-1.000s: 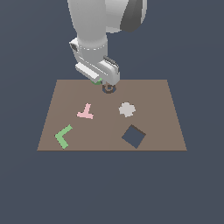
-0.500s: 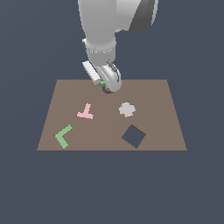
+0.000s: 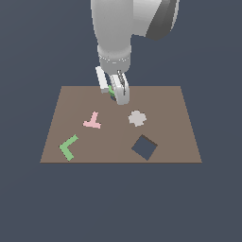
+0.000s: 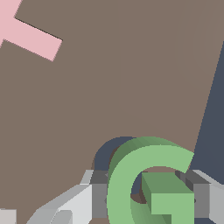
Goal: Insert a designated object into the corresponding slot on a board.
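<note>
Near the far edge of the brown board [image 3: 175, 123], the Panda arm's gripper [image 3: 117, 92] pinches the small green G block [image 4: 148, 183] between its fingers [image 4: 98, 194]. Only the wrist view makes this plain: it shows the G filling the space between the grey finger pads, held over a dark curved recess, the slot [image 4: 105, 153], whose edge peeks out just beside the letter's outer curve. Whether the block is already seated in it cannot be told. From the exterior view, the G is little more than a green sliver [image 3: 111, 90] behind the fingers, and the slot is hidden by the gripper. Elsewhere on the board lie a pink T-shaped piece [image 3: 93, 121], a green L-shaped piece [image 3: 68, 147], a pale grey lobed shape [image 3: 137, 118] and a dark square hole [image 3: 144, 147], all well apart from the gripper.
</note>
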You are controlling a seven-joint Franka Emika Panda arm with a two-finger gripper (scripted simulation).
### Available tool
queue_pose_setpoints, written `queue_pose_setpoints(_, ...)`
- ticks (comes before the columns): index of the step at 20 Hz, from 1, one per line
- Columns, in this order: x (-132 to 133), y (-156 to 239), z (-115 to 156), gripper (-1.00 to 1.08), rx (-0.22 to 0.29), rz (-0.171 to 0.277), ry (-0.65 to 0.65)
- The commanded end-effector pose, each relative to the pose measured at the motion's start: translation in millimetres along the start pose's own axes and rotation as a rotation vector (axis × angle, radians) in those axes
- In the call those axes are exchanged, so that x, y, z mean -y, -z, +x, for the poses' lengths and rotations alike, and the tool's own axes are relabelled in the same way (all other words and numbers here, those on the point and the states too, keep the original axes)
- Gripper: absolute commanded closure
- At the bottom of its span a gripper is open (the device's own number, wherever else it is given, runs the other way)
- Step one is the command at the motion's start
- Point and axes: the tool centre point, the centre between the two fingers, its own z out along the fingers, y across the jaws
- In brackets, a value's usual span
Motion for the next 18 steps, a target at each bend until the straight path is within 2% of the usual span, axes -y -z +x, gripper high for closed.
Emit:
queue_pose_setpoints(1,4.0,0.2,-1.1,1.08,0.0,0.0,-0.05)
queue_pose_setpoints(9,11.9,0.4,-2.5,1.08,0.0,0.0,-0.145)
queue_pose_setpoints(18,13.0,-2.5,-2.6,1.08,0.0,0.0,-0.158)
